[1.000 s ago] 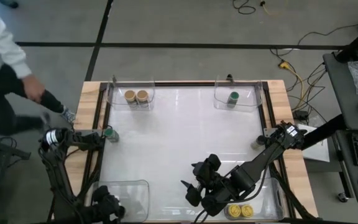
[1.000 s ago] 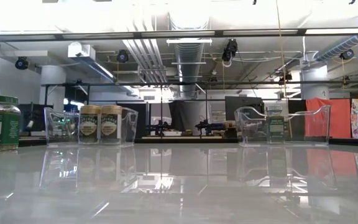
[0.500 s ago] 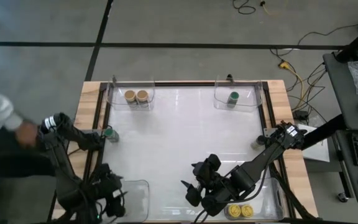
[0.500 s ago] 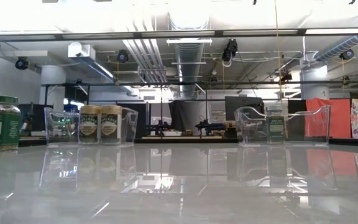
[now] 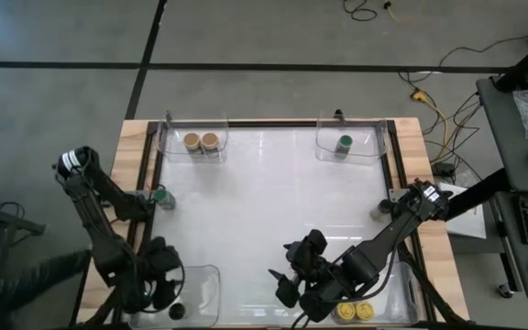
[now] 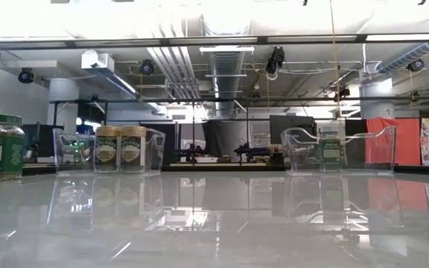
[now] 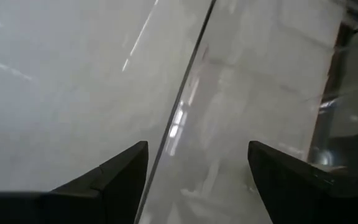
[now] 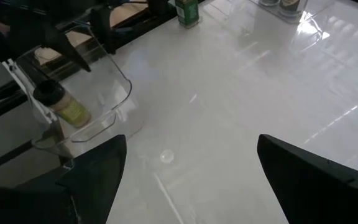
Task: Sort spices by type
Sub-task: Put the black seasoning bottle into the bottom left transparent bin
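A black-lidded jar (image 5: 177,312) now sits in the near-left tub (image 5: 211,275) — absent before; left gripper (image 7: 197,168) above it and right gripper (image 8: 191,168) — both spread open.

Glossy white table (image 5: 264,202); clear plastic tubs (image 6: 339,152); wooden frame (image 5: 128,156).

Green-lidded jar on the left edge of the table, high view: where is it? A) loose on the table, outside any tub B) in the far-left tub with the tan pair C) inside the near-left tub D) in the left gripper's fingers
A: the green-lidded jar stands alone at the table's left edge, outside every tub, apart from the near-left tub and the left gripper.
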Tool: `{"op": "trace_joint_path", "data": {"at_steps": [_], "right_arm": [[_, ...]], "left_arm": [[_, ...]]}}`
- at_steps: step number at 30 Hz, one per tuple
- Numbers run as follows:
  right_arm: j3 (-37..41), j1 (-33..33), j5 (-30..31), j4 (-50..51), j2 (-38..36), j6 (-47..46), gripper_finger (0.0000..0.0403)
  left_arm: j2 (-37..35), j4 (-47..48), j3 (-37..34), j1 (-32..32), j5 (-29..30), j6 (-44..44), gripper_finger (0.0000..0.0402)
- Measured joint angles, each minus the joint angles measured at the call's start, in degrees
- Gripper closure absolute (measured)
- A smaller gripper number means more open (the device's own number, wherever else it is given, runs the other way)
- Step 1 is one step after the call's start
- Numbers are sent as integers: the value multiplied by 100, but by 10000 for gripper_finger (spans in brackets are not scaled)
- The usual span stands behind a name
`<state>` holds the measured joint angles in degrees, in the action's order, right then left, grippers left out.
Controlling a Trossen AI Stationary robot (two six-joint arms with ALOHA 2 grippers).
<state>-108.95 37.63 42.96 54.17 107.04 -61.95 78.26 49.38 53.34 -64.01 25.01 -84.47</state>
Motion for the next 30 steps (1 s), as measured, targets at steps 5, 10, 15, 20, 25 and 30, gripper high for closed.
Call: {"op": "trace_joint_path", "data": {"at_steps": [5,10,15,20,25,30], "right_arm": [[18,0,0,0,0,-2,51],[48,-2,2,0,0,-62,51],[59,-2,2,-1,0,-131,51],[66,-2,2,0,0,-151,51],[66,-2,1,-2,0,-162,51],[70,0,0,-4,0,-203,51]], "left_arm": [[210,-271,0,0,-208,188,141],[535,-516,160,3,-292,344,141],[765,-374,298,4,-372,352,141],[699,65,396,0,-530,277,141],[516,364,610,-7,-554,284,142],[485,627,819,-11,-512,302,142]]}}
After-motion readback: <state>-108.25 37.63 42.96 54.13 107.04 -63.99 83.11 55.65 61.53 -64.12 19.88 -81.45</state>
